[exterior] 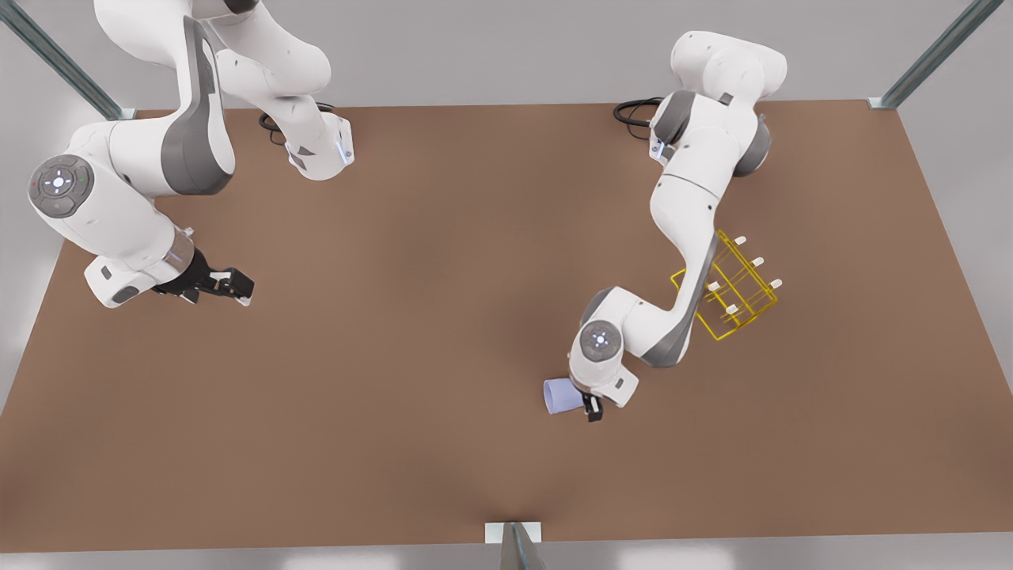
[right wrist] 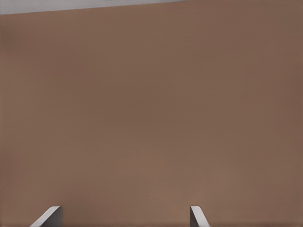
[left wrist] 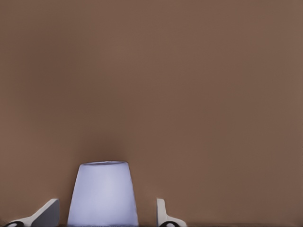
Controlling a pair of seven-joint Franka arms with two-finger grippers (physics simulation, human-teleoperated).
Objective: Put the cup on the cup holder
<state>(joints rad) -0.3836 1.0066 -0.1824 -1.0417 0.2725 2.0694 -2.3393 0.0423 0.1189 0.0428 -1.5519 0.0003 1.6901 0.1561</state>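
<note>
The lavender-blue cup (exterior: 559,396) appears to lie on its side on the brown table (exterior: 411,356), near the front edge. My left gripper (exterior: 587,405) is at it. In the left wrist view the cup (left wrist: 103,194) sits between the two pale fingers (left wrist: 47,213) with a gap on each side, so the left gripper (left wrist: 107,204) is open around it. The yellow wire cup holder (exterior: 740,293) with white-tipped prongs stands to the front view's right, partly behind the left arm's forearm. My right gripper (exterior: 231,285) waits open over the table at the front view's left, nothing between its fingers (right wrist: 51,215).
Both arm bases and black cables (exterior: 633,111) sit at the table's far edge. Metal frame posts (exterior: 934,55) rise at the far corners and one post (exterior: 514,542) stands at the middle of the near edge. Bare tabletop stretches between the two arms.
</note>
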